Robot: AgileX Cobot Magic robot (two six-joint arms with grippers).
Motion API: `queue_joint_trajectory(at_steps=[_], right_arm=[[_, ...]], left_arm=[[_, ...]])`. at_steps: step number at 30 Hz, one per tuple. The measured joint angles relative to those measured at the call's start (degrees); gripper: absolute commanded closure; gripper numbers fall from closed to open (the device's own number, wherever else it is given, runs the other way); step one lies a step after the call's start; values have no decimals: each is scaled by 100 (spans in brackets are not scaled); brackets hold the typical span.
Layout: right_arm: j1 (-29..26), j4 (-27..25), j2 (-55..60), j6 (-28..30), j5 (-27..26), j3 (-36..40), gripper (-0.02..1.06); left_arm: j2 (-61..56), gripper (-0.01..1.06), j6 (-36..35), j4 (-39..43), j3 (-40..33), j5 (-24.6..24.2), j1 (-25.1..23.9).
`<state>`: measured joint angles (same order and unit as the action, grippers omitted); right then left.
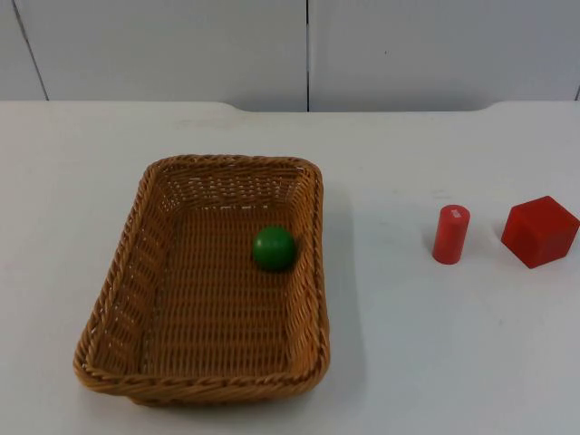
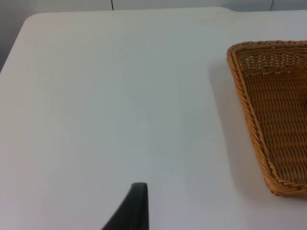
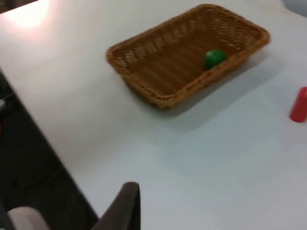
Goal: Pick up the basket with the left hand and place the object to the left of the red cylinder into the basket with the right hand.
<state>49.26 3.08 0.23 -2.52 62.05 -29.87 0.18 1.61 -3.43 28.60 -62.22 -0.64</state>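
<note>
On the white counter (image 1: 408, 362) a rectangular brown wicker basket (image 1: 145, 272) sat flat, and a small green ball (image 1: 274, 247) lay inside it close to the wall facing the upright red cylinder (image 1: 450, 234), which stood well apart from the basket with a red cube (image 1: 540, 231) just beside it on the far side. The left gripper (image 2: 132, 211) hung over bare counter near a basket corner (image 2: 283, 184), the right gripper (image 3: 122, 208) above the counter's edge well away from the basket (image 3: 158, 96), ball (image 3: 214, 58) and cylinder (image 3: 298, 105). Whether either set of jaws was open or closed could not be told.
</note>
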Motion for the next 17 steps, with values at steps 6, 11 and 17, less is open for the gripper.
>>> queue_joint_trajectory(at_steps=[6, 11, 17], right_arm=[[-1623, -10, 0, 0, 0, 0, -1], [-3031, -10, 0, 0, 0, 0, -1], [-4358, -10, 0, 0, 0, 0, -1]], left_arm=[[0, 0, 0, 0, 0, 0, 0], [0, 0, 0, 0, 0, 0, 0], [0, 0, 0, 0, 0, 0, 0]])
